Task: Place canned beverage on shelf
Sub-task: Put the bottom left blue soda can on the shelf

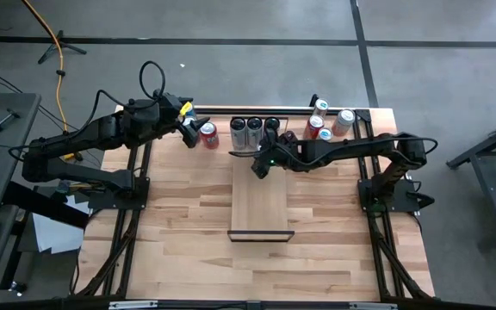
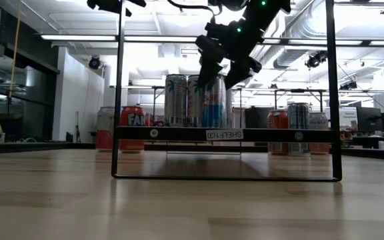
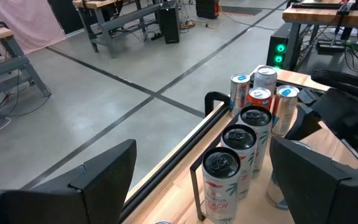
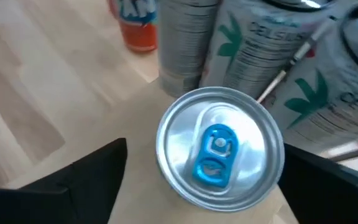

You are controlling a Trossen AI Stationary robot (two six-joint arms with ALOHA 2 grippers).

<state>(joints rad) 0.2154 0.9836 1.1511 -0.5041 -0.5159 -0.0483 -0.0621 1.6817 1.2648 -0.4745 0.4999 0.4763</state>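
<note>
A silver canned beverage with a blue tab point(image 4: 219, 152) stands upright on the pale shelf plank point(image 1: 261, 202), just in front of a row of three tall cans point(image 1: 254, 129) at the plank's far end. My right gripper point(image 4: 207, 152) hangs over it, slanting down. It is open, with one finger on each side of the can's top and a gap showing on only one side. In the low view the can point(image 2: 213, 103) shows below that gripper point(image 2: 222, 73). My left gripper point(image 1: 192, 131) waits open at the far left, beside a red can point(image 1: 208, 135).
Several more cans point(image 1: 324, 122) stand on the tabletop at the far right, behind my right arm. The shelf's thin dark frame point(image 2: 119, 87) rises at its ends. The plank's near half and the tabletop in front of it carry nothing.
</note>
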